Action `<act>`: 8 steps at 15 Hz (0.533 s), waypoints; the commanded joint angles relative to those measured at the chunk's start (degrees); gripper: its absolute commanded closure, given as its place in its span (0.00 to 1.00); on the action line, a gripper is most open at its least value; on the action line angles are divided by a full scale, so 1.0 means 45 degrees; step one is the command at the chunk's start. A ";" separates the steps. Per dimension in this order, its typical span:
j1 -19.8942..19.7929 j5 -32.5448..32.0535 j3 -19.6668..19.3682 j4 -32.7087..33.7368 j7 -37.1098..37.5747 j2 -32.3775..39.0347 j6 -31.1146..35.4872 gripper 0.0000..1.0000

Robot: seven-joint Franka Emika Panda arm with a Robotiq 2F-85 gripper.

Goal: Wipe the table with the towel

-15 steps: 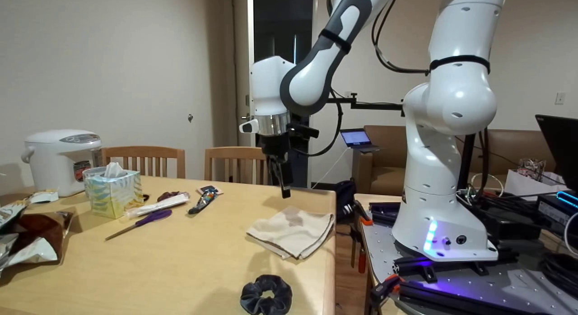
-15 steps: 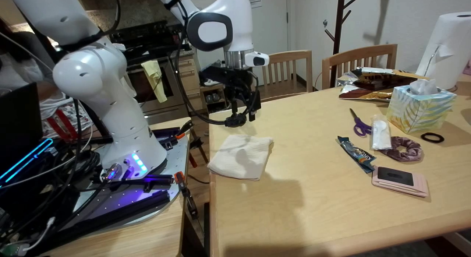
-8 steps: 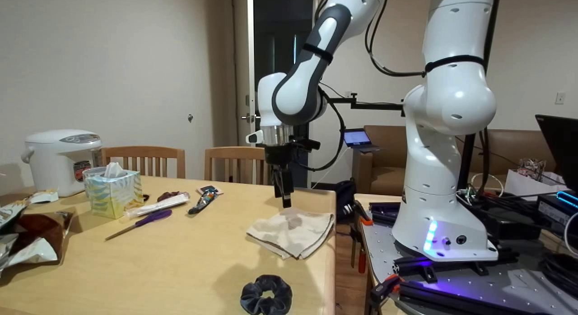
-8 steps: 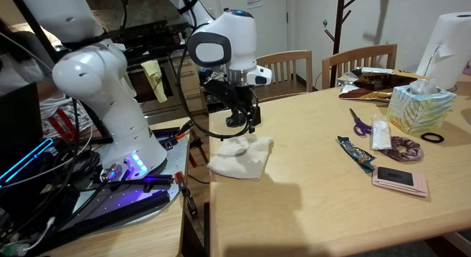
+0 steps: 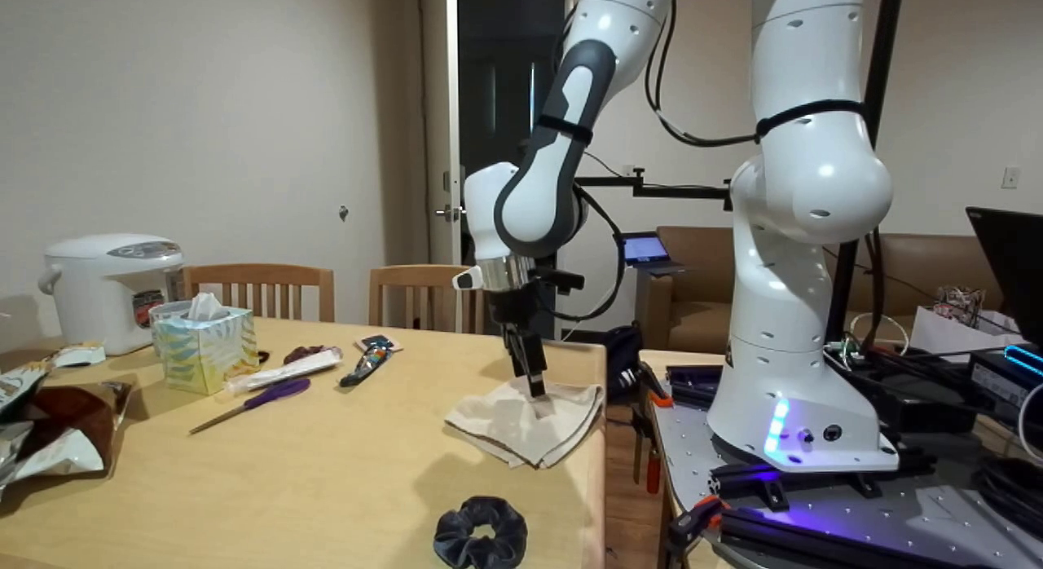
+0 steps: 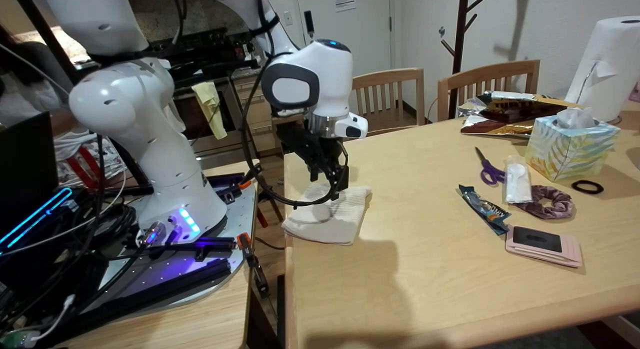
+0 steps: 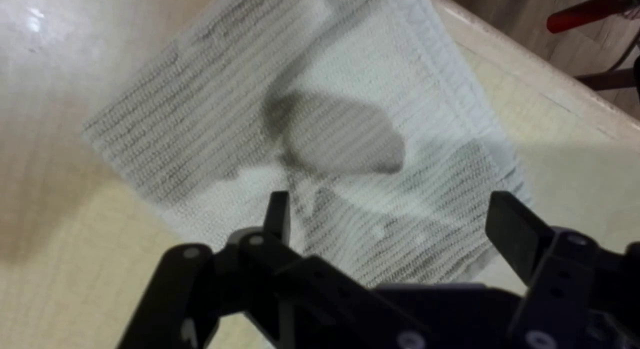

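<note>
The cream-white towel (image 5: 513, 438) lies rumpled near the edge of the light-wood table (image 5: 326, 479) closest to the robot's base. Both exterior views show my gripper (image 5: 531, 385) over this towel, pointing down with a slight tilt. The fingertips do not touch the cloth. In the wrist view the gripper (image 7: 389, 201) is open, its dark fingers (image 7: 517, 234) wide apart. Ribbed towel (image 7: 190, 124) fills the view beyond and between them, and nothing is gripped. A rounded shadow falls on the cloth's middle. Dark cables partly hide the fingers in an exterior view.
A dark scrunchie (image 5: 453, 540) sits near the towel. Farther off are purple scissors (image 6: 492, 174), a wrapper (image 6: 484, 209), a pink wallet (image 6: 570, 250), a mauve scrunchie (image 6: 562, 204) and a tissue box (image 6: 570, 149). The table edge (image 7: 540, 71) runs close beside the towel.
My gripper has come down toward the towel and tilted a little, its tips shifting toward the robot's base. It has stayed open. The towel has not moved.
</note>
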 commanded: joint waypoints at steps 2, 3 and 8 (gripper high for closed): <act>-0.0463 -0.1341 0.0321 0.0140 0.0908 0.0770 0.0920 0.00; -0.0529 -0.1297 0.0381 0.0086 0.0956 0.0820 0.1197 0.00; -0.0874 -0.0881 0.0846 0.0084 0.0638 0.0664 0.1005 0.00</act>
